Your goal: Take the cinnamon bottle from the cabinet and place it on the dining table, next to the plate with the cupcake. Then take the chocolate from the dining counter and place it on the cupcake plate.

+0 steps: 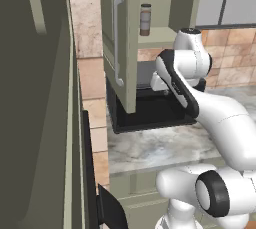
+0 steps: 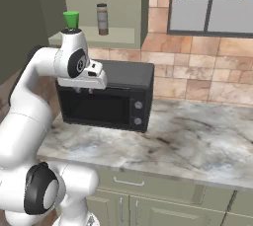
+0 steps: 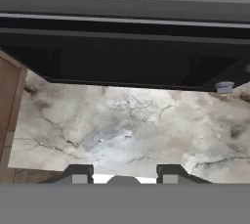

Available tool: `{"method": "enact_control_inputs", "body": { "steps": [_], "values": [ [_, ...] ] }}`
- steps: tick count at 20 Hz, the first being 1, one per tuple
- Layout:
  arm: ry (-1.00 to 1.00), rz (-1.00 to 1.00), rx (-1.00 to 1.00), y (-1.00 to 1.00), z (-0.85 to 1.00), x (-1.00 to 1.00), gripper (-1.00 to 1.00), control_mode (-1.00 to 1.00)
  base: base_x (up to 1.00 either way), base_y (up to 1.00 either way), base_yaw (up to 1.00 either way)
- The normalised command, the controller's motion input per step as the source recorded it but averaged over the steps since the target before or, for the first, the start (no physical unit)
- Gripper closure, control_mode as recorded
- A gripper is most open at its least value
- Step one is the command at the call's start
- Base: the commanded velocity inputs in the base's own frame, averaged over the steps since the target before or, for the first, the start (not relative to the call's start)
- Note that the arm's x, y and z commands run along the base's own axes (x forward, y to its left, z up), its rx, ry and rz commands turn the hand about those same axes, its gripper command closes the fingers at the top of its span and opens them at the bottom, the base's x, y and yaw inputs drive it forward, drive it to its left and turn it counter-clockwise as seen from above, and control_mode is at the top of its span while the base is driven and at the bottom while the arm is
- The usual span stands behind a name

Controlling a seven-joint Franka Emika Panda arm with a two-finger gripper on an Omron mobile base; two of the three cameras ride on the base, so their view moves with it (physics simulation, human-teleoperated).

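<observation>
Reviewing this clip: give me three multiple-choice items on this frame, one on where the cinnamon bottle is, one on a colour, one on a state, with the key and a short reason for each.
1. Where is the cinnamon bottle?
A. on the open cabinet shelf
B. on top of the microwave
C. on the marble counter

2. What colour is the microwave?
A. white
B. black
C. red

3. What state is the end effector in?
A. closed on the bottle
B. closed on the cabinet handle
C. holding nothing

Key:
1 A, the bottle stands upright on the shelf above the microwave in both base views.
2 B, its body and door are black against the marble counter.
3 C, the hand view shows nothing between the finger tips, just marble below them.
</observation>
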Motion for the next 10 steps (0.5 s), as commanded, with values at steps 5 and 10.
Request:
{"method": "enact_control_inputs", "body": {
  "steps": [5,10],
  "values": [
    [-0.04,0.00,-0.01,0.04,0.02,0.03,-1.00,-1.00,0.00,0.00,0.00],
    [-0.37,-0.04,-0.08,0.10,0.52,0.16,-1.00,-1.00,0.00,0.00,0.00]
  ]
}}
